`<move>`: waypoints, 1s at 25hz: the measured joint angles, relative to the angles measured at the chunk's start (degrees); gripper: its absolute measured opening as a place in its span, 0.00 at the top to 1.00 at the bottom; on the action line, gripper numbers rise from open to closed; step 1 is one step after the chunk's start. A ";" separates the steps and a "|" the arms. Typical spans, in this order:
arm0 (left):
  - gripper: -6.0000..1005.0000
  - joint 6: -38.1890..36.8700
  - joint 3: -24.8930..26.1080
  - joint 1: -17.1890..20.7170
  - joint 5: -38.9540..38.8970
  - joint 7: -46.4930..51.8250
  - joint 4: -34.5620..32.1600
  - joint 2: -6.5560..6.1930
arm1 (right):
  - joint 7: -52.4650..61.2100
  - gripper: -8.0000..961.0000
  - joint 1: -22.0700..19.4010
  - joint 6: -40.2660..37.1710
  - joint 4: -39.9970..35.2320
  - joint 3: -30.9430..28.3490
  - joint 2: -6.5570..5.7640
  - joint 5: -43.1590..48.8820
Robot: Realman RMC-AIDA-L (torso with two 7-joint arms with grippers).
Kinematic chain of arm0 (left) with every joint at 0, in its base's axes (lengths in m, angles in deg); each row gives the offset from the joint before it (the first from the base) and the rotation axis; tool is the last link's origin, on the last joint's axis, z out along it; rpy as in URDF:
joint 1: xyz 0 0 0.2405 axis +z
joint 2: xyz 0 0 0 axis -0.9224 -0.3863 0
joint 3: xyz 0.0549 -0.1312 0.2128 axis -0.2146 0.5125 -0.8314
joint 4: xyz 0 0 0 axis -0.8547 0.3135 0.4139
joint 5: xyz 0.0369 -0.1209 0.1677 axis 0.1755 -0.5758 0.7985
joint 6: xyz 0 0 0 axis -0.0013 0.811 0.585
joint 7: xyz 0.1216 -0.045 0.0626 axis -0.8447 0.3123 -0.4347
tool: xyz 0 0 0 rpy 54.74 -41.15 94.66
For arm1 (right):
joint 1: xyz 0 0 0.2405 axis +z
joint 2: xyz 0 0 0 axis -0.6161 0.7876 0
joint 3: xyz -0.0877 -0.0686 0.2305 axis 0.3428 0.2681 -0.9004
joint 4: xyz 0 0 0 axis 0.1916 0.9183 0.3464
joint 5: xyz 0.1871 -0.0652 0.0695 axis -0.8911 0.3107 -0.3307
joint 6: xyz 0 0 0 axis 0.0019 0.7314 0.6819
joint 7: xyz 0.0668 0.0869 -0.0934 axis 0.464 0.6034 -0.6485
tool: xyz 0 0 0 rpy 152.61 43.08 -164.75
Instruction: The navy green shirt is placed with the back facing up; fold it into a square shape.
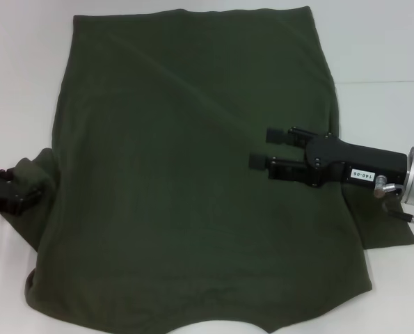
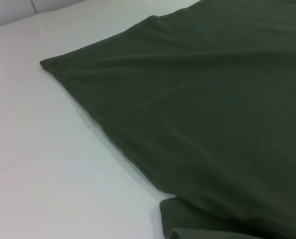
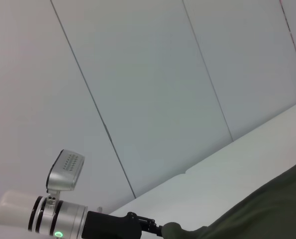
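The right claw [image 1: 259, 147] hovers open and empty over the shirt [image 1: 186, 174], fingers pointing toward the left edge of the worktop [image 1: 380, 42]. The left claw [image 1: 26, 198] is closing on the left sleeve. The shirt lies flat, long axis near-to-far; its right sleeve lies beneath the right arm.

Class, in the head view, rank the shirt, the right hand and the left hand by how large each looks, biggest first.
1. Shirt, filling most of the view.
2. Right hand, open above the shirt; it sits nearer the camera, so it may look enlarged.
3. Left hand, still open at the sleeve at the edge, only partly in view, so its rank is unsure.
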 joint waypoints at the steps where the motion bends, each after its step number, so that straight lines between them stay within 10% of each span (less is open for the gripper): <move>1: 0.29 -0.14 -0.01 0.00 0.00 0.18 -0.15 0.02 | -0.05 0.05 0.00 0.00 0.05 0.00 0.00 -0.15; 4: 0.52 -0.37 -0.03 0.03 0.01 0.38 -0.45 0.06 | -0.26 0.05 -0.07 0.00 0.22 0.00 0.00 -0.40; 25: 0.94 -0.21 -0.13 0.21 0.10 1.49 -2.65 0.09 | -0.73 0.05 -0.09 0.36 0.62 -0.39 0.00 -0.49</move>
